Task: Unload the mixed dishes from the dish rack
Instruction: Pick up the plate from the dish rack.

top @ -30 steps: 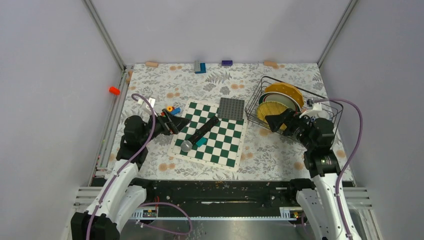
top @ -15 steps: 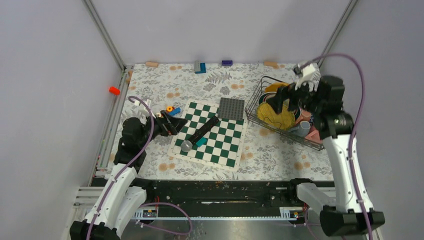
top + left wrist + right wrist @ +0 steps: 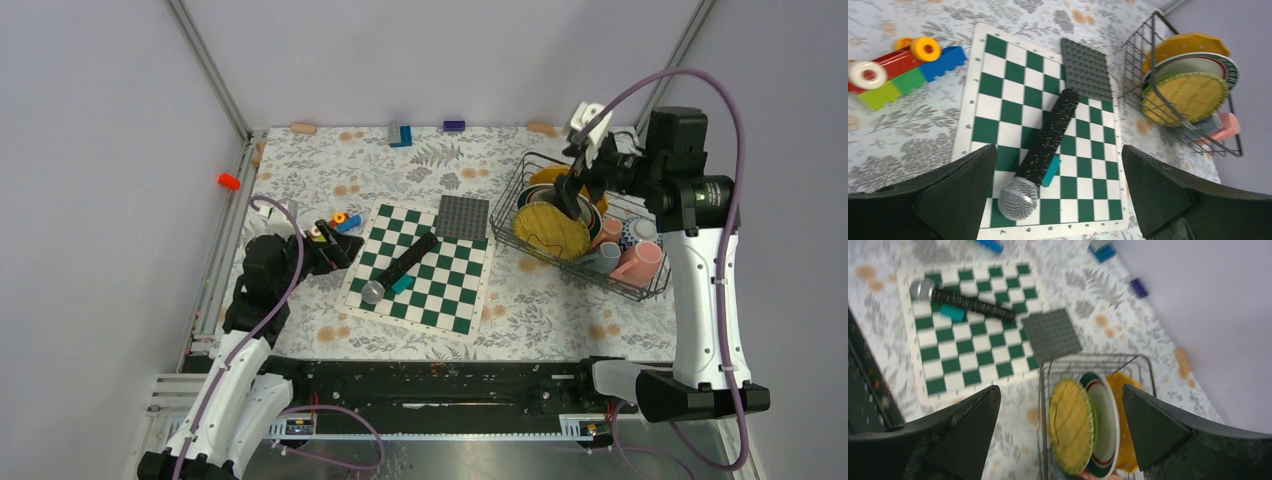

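Right tool [image 3: 574, 190] is hovering over the dish rack [image 3: 1088, 358], its two halves spread wide apart and gripping nothing. All the dishes are sitting inside that rack at the far right of the worktop [image 3: 420, 160]. Three are standing on edge in a row: a woven yellow plate [image 3: 550, 228] in front, a white dish [image 3: 1105, 430] with a red and green rim behind it, and an orange plate [image 3: 1128, 405] at the back. A pink mug [image 3: 640, 262] and a grey mug [image 3: 603, 258] are lying at the near end.

Now the bit that matters: the plates are sitting directly below the right tool, rims up. From the wrist they are showing as thin slices, and the gap of the tool is running across their thickness, so a drop onto a rim looks lined up. That wrist picture is smeared, though, so I cannot tell whether it is aiming at the yellow plate or the white dish.

Over on the other side, the left tool [image 3: 335, 245] is also standing wide apart and empty, beside the toy blocks [image 3: 908, 70] at the chessboard [image 3: 420, 275], well apart from the rack. The right arm is clearly the nearer one.
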`<act>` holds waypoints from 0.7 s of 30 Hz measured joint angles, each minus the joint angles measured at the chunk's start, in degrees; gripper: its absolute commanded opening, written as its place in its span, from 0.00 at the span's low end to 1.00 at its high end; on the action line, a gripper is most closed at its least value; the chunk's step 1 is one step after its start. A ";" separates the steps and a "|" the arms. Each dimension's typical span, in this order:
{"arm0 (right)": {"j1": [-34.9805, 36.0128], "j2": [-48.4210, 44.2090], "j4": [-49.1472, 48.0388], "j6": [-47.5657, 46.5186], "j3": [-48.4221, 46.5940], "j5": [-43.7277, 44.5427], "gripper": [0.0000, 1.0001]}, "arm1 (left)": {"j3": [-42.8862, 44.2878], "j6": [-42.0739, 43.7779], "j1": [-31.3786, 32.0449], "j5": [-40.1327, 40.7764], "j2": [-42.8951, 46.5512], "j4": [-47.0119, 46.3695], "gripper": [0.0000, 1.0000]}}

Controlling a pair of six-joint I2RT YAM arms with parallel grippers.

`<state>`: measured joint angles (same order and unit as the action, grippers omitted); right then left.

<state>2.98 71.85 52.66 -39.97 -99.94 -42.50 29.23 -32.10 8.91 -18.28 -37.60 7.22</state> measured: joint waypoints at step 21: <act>2.23 7.19 4.11 -17.70 16.59 21.40 0.97 | 0.74 -1.44 0.00 25.00 -5.22 10.99 0.99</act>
<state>5.21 79.05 56.77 -57.67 -83.35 -21.10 29.98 -33.54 8.91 6.72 -42.83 18.22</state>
